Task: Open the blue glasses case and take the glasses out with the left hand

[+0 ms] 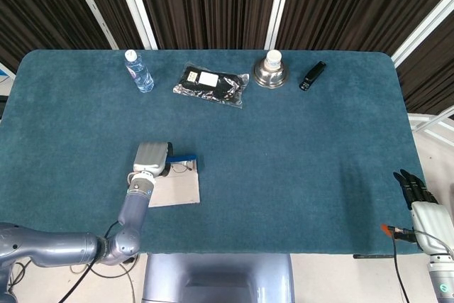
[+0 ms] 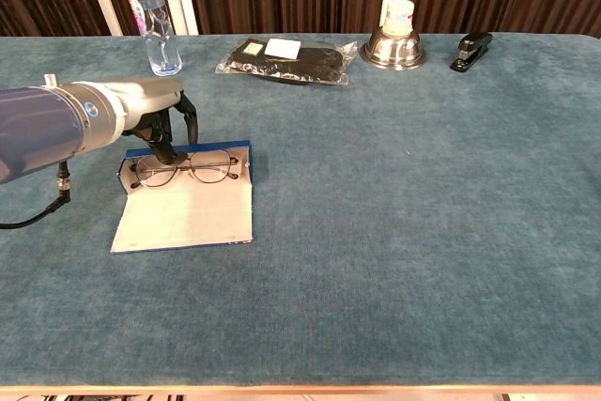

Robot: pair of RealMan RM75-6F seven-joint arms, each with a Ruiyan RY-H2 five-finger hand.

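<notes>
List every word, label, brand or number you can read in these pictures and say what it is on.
None can be read.
Water bottle: a coloured label, its print blurred.
Black packet: a white sticker, its text too small.
White cup on the metal bowl: faint marks, unreadable.
Stapler, open glasses case, glasses: no text shows.
</notes>
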